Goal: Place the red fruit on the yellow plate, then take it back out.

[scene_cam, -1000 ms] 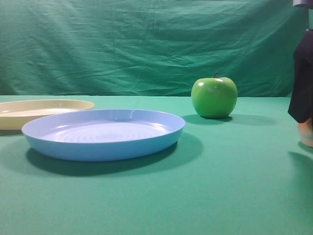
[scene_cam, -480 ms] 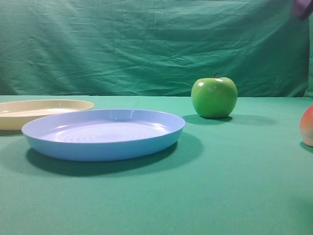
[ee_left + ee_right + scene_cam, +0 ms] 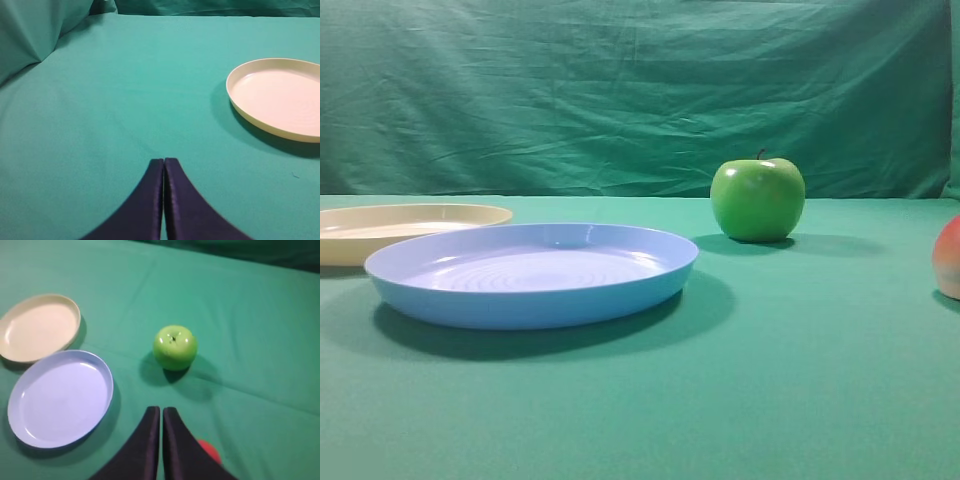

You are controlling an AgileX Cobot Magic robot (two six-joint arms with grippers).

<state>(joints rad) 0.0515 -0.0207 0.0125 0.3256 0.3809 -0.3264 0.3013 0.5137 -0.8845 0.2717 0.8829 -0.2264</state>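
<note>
The red fruit (image 3: 949,258) rests on the green cloth at the far right edge of the exterior view, cut off by the frame. In the right wrist view a sliver of the red fruit (image 3: 210,450) peeks out from behind the right finger. My right gripper (image 3: 161,410) is shut, empty, high above the cloth. The yellow plate (image 3: 380,228) lies empty at far left; the same yellow plate (image 3: 37,327) (image 3: 280,97) shows in both wrist views. My left gripper (image 3: 163,161) is shut on nothing, left of the plate. Neither gripper shows in the exterior view.
A light blue plate (image 3: 532,272) (image 3: 59,397) sits in front of the yellow one, empty. A glossy green apple (image 3: 758,198) (image 3: 174,347) stands upright behind and right of it. A green cloth backdrop hangs behind the table.
The right arm, beside the red fruit a second ago, has risen out of the exterior view and its jaws have shut. The fruit stays on the cloth.
</note>
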